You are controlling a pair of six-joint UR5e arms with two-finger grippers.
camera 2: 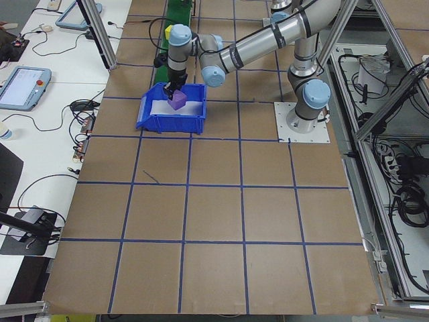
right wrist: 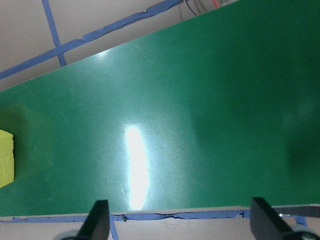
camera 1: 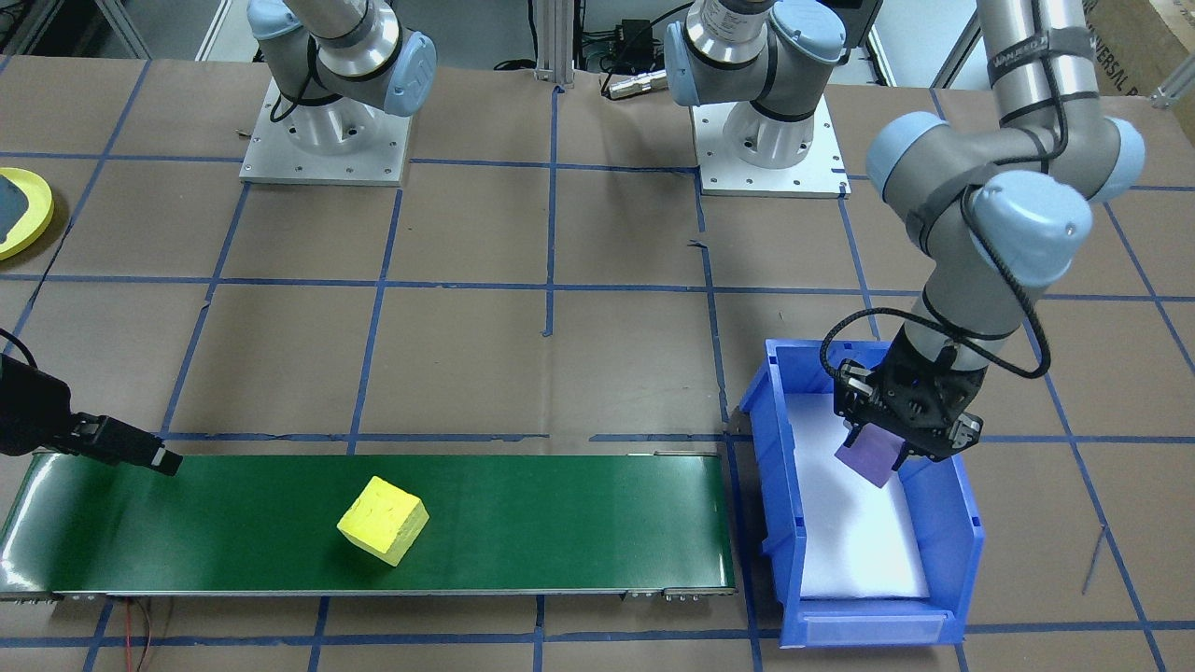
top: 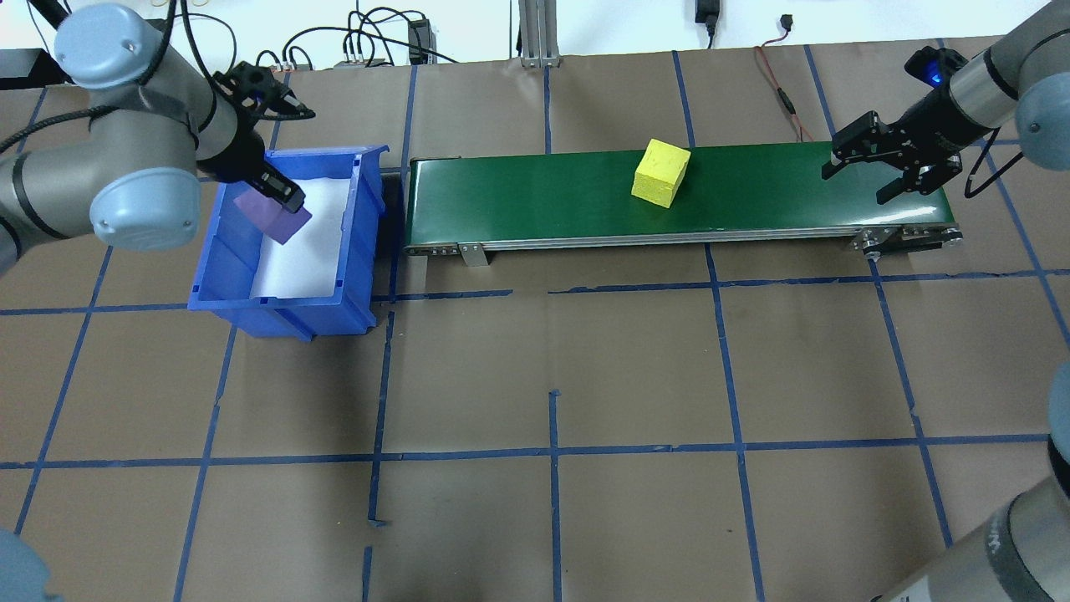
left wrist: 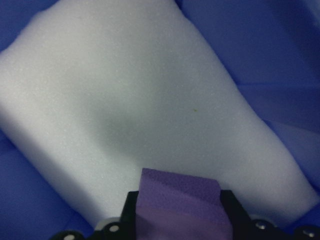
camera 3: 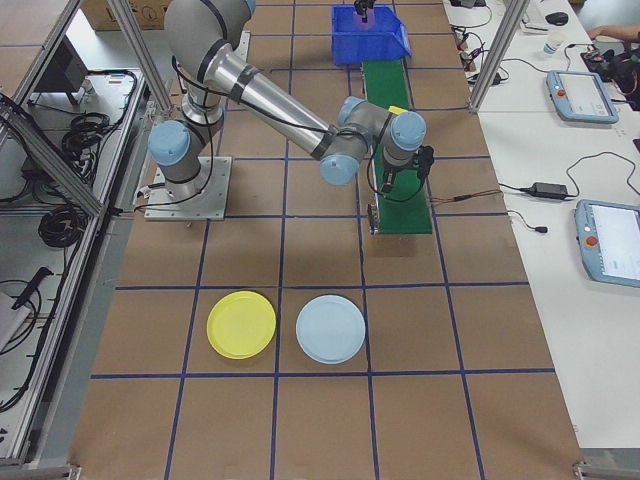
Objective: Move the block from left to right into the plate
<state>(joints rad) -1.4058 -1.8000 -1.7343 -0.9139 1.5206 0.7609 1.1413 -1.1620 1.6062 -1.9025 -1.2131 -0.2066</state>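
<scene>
The left pincer is gripping a purple block just above the white foam inside the blue bin. The right pincer is hanging spread wide over the green belt, where a yellow block is sitting. The yellow plate is lying on the desk, far from both.

Non-task items on table.
Brown surface, blue tape grid; green conveyor belt beside blue bin with white foam liner; pale blue plate; tablets on side bench.
</scene>
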